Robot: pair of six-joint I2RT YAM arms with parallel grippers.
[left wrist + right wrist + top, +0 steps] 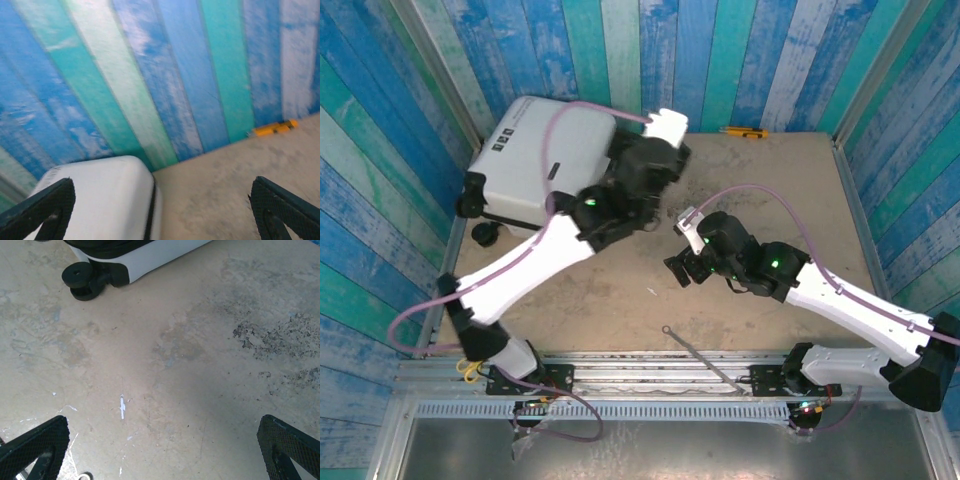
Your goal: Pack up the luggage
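Scuffed beige table (750,320) up front is where the right gripper (160,440) is hanging wide open, gripping nothing, probably just waiting. Further back the left gripper (160,195) is hovering open and empty just beside the white suitcase (535,160), which is lying flat and closed in the far-left corner, black wheels (82,277) sticking out.

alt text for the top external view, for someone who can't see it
A white hard-shell suitcase lies flat in the far left corner of a tan table walled by blue and teal planks. The left arm reaches over the suitcase's right edge, while the right arm angles toward mid-table, the right claw open above the tabletop.
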